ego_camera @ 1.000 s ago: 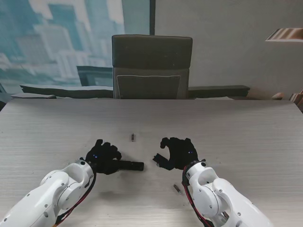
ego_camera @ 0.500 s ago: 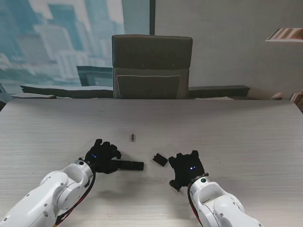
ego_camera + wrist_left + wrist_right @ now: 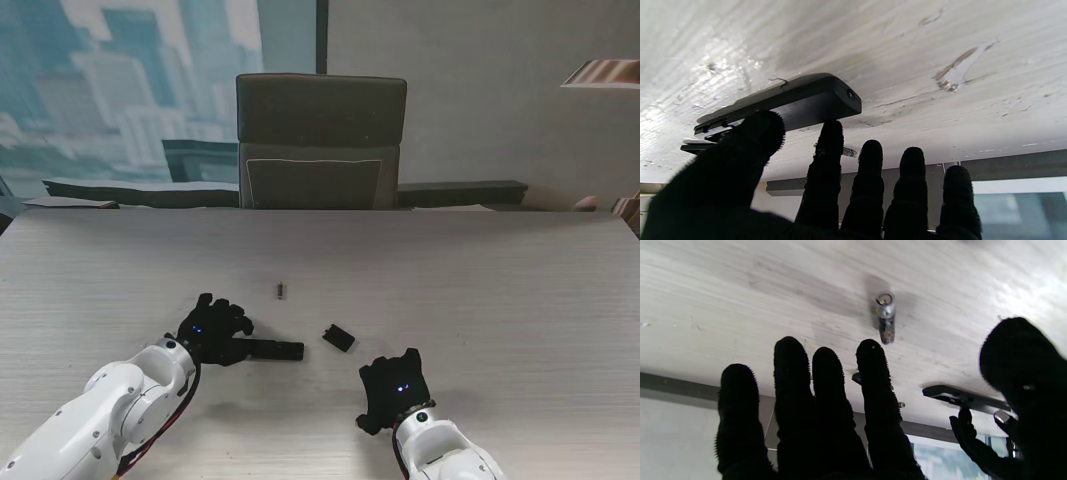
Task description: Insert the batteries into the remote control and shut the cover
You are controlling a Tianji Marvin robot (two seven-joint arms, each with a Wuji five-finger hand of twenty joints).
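The left hand [image 3: 213, 330] is resting on the pale wood-grain bench [image 3: 500, 290], its gloved fingers and thumb closing around one end of the black remote control [image 3: 268, 349]. The remote is lying flat on the bench and is sticking out of the hand toward the right. In the left wrist view the thumb [image 3: 753, 140] is pressing one long side of the remote control [image 3: 790, 103] and the index fingertip is touching the opposite side near its rounded end, while the other 3 fingers are standing straight and clear of it.

The small black battery cover [image 3: 338, 337] is lying loose on the bench just right of the remote's free end, apart from both hands. 1 battery [image 3: 281, 291] is lying farther from me, well apart from either hand.

The right hand [image 3: 393, 388] is hovering over the bench nearer to me than the cover, fingers spread and holding nothing. In the right wrist view a second battery [image 3: 886, 317] is lying on the bench just beyond the fingertips [image 3: 870, 350], untouched, its metal end cap facing the camera. In the stand view this battery is hiding under the hand.

A dark office chair [image 3: 320, 140] is standing at the far edge of the bench.
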